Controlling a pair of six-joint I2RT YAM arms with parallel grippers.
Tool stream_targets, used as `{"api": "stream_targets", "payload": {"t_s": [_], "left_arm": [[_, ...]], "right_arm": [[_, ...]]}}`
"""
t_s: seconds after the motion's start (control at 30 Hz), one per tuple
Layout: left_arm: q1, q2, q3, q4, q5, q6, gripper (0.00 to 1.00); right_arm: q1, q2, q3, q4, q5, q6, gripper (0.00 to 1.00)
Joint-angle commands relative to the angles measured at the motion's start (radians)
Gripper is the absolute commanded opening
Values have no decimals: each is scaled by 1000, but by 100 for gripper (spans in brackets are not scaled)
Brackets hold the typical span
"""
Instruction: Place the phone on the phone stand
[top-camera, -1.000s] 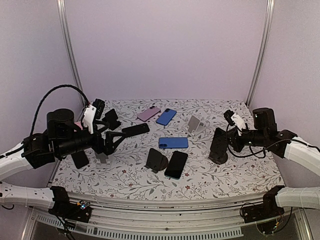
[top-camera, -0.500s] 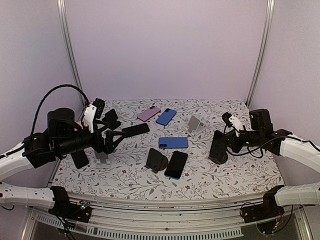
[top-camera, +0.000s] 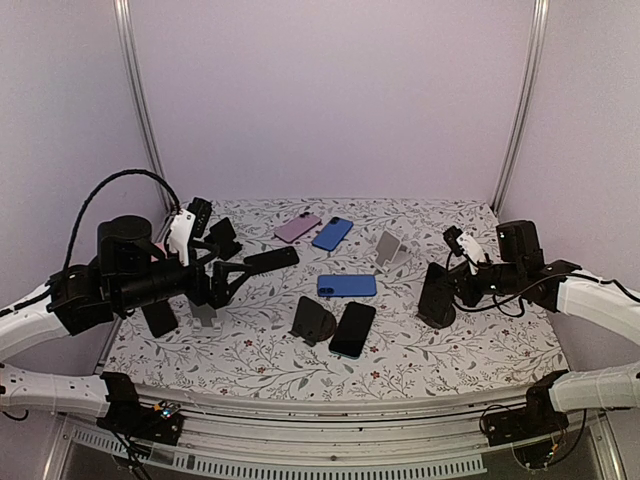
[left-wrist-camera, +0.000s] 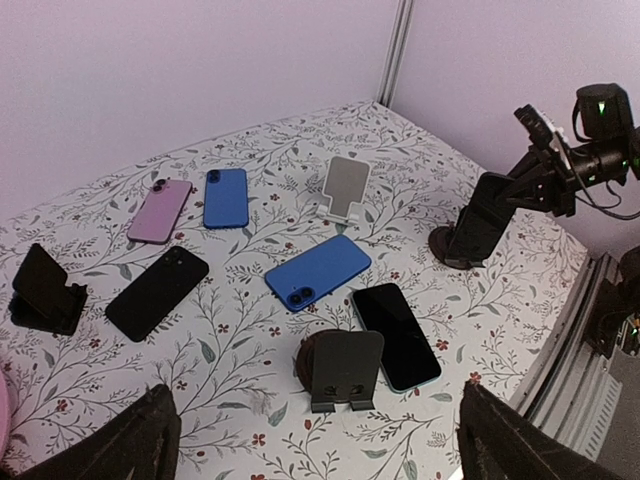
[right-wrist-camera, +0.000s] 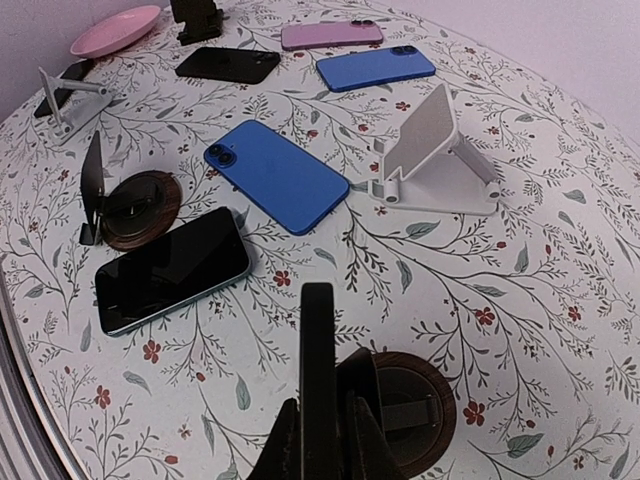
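My right gripper (right-wrist-camera: 325, 428) is shut on a black phone (right-wrist-camera: 318, 340), which I see edge-on and upright between the fingers. Just behind it is a phone stand (right-wrist-camera: 425, 410) with a round wooden base and a black back plate. In the top view this phone (top-camera: 435, 288) stands steeply over the stand's base (top-camera: 438, 320) at the right of the table. Whether it rests on the stand I cannot tell. My left gripper (top-camera: 226, 276) hangs open and empty over the table's left side, its fingertips (left-wrist-camera: 150, 440) far apart.
Near the middle stand another black stand (top-camera: 313, 320), a face-up black phone (top-camera: 352, 329) and a blue phone (top-camera: 346, 286). Farther back are a white stand (top-camera: 390, 248), a pink phone (top-camera: 297, 227), a second blue phone (top-camera: 332, 233) and a black phone (top-camera: 270, 260).
The right arm has lowered slightly with the phone still in its grip. The left arm has hardly moved.
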Motion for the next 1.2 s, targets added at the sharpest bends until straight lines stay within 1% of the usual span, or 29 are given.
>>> {"api": "stream_targets", "payload": {"t_s": [0.0,0.17,0.33,0.4,0.43,0.53,0.67,1.1,1.17], "left_arm": [[19,8,-9,15,13,4,97],[23,15,-3,10,18,7,97],[27,21,-2,11,22,8,97],[29,23,-3,14,24,8,97],[31,23,-3,15,25,7,97],[33,22,-5,15,26,7,97],[35,20,-8,17,28,5,97],[36,8,-13,20,32,4,97],[38,8,-13,23,31,5,97]], "right_arm": [[-6,5,-8,65,-7,24,7],[-6,11,-14,66,6,45,10],[-6,-9,-22,64,29,54,17],[-6,-10,-20,56,38,56,18],[-6,-11,-19,55,39,57,22],[-6,-10,-21,60,39,64,27],[-5,-13,-17,60,63,81,31],[-6,-31,82,17,224,183,42],[-4,-38,89,11,245,205,46]]}}
